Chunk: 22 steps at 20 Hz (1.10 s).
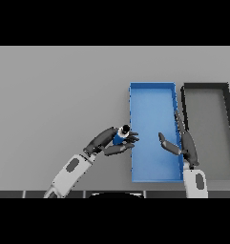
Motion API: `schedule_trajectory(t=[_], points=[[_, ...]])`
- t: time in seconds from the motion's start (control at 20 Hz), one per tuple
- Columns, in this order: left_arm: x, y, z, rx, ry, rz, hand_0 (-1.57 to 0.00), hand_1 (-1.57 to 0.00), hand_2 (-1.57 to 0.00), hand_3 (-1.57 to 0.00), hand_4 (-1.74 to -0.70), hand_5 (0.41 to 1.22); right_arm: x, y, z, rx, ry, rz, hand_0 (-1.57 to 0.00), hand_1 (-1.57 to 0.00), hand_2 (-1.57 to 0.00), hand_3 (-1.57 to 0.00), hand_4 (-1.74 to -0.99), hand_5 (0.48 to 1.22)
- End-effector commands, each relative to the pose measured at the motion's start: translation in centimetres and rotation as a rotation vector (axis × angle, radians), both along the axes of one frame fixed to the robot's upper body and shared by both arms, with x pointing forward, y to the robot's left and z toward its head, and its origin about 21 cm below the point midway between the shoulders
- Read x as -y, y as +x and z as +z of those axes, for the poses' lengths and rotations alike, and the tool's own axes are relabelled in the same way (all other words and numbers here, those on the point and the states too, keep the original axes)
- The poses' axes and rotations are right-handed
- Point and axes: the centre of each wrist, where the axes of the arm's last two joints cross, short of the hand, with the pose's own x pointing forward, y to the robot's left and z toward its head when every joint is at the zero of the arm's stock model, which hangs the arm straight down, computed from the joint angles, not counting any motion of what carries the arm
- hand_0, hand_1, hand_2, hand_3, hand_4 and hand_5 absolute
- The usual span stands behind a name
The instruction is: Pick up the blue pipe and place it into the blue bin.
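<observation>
The blue pipe (120,137), short with a dark end cap, sits in my left hand (107,142), whose fingers and thumb are curled round it. Hand and pipe hang just at the left wall of the blue bin (152,102), a long open rectangle in the middle right of the table. My right hand (185,143) reaches over the bin's right wall with its fingers straight and its thumb stretched out above the bin's floor, holding nothing.
A dark grey bin (228,102) stands directly to the right of the blue one, their long walls nearly touching. The grey table (54,95) spreads to the left and back.
</observation>
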Motion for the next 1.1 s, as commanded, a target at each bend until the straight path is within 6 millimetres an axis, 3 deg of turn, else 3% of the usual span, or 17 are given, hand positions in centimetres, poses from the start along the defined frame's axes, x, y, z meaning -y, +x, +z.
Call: schedule_trajectory(t=[0.0,0.1,0.25,0.4,0.6,0.85,1.05], points=[[0.0,-0.1,-0.1,0.007,-0.001,-0.003,-1.57,-1.57,-1.57,-1.57,-1.47,1.221,0.2,0.0,0.5,0.039,0.076,0.052,0.0,0.0,-0.04,0.0,-1.195,0.648],[0.2,-0.2,0.2,0.007,-0.012,-0.01,-1.57,-1.57,-1.57,-1.57,-1.47,1.221,0.4,0.3,2.3,0.048,0.215,0.19,0.0,-0.02,-0.09,0.0,-1.202,0.624],[-0.1,-0.1,0.4,0.013,-0.008,-0.009,-1.57,-1.57,-1.57,-1.57,-1.47,1.221,0.5,1.3,5.9,0.02,0.241,0.382,0.0,-0.02,-0.12,0.0,-1.224,0.6],[-0.3,0.0,0.6,0.01,-0.004,-0.014,-1.57,-1.57,-1.57,-1.57,-1.47,1.221,-0.6,2.6,9.7,0.012,0.217,0.569,0.0,-0.01,-0.11,0.0,-1.247,0.568],[-0.2,-0.2,0.6,0.006,0.009,-0.01,-1.57,-1.57,-1.57,-1.57,-1.47,1.221,-2.2,3.3,13.2,0.04,0.095,0.702,0.0,0.0,-0.08,0.0,-1.281,0.558],[-0.3,0.2,1.0,0.025,-0.001,-0.009,-1.57,-1.57,-1.57,-1.57,-1.47,1.221,-5.9,3.8,14.7,0.051,0.043,0.865,0.0,0.0,-0.04,0.0,-1.3,0.56],[-0.2,0.6,0.7,0.015,0.003,-0.032,-1.57,-1.57,-1.57,-1.57,-1.46,1.221,-8.5,4.9,15.9,0.053,0.016,0.956,0.0,0.0,-0.05,0.0,-1.253,0.554]])
